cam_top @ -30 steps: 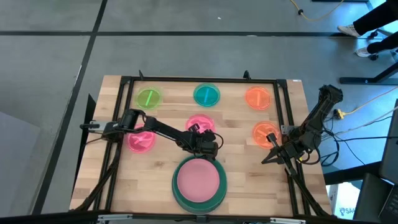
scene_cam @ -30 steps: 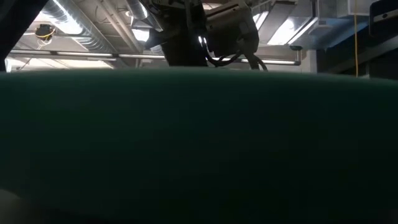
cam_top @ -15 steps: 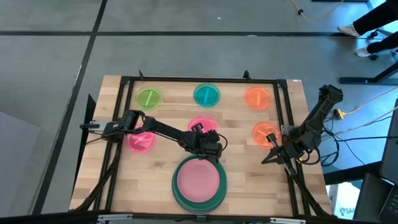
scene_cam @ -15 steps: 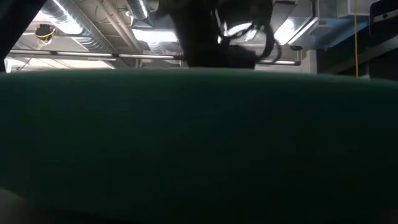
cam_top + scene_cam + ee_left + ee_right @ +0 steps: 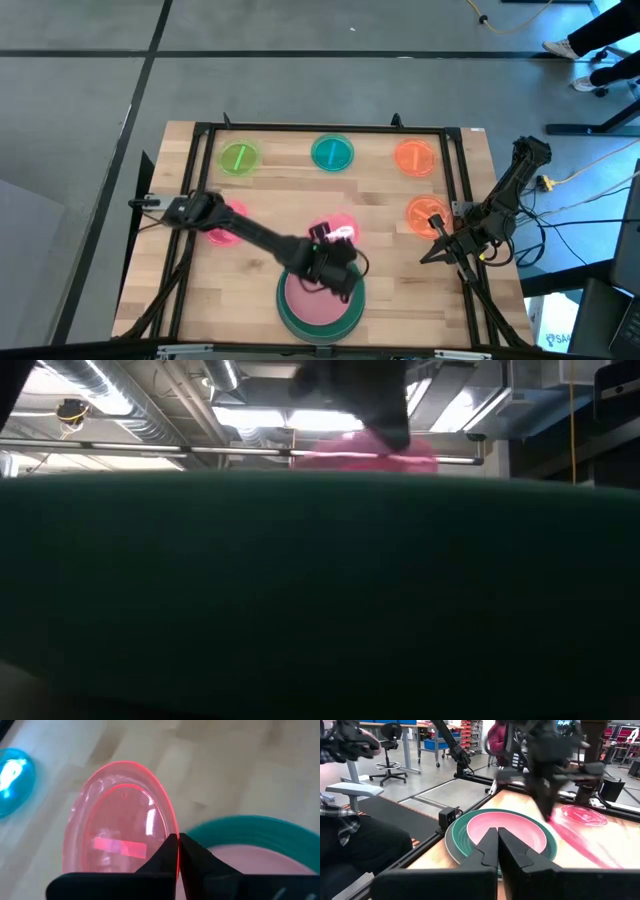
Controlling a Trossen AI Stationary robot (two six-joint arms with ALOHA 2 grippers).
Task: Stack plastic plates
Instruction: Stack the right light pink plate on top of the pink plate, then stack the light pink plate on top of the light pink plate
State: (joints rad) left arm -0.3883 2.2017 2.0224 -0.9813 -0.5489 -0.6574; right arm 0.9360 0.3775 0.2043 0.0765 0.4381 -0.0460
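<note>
My left gripper (image 5: 330,250) is shut on a small translucent pink plate (image 5: 337,231) and hovers over the far rim of the big stack near the table's near edge. That stack is a large pink plate (image 5: 318,297) lying in a dark green one (image 5: 322,322); no grey plate shows. Small plates rest flat on the table: lime green (image 5: 239,157), teal (image 5: 332,153), two orange (image 5: 414,156) (image 5: 425,213), and another pink (image 5: 225,226) partly under the left arm. My right gripper (image 5: 432,256) waits shut at the table's right edge. My left gripper pinches the small pink plate's rim (image 5: 171,834) between its two fingers (image 5: 192,851), on the side of the plate nearest the stack. The fingers come from the near side, and the plate reaches out beyond them toward the far edge. It is lifted clear of the table and looks tilted.
A dark frame (image 5: 320,129) borders the wooden table top. The dark green plate's wall (image 5: 320,590) fills most of the low view. Bare wood (image 5: 240,290) lies left of the stack and between the plate rows. A seated person (image 5: 345,830) is beyond the table.
My left gripper has moved toward the table's near edge, taking the small pink plate with it. The plate was on the table's middle; now it is lifted clear and sits above the far rim of the big stack.
</note>
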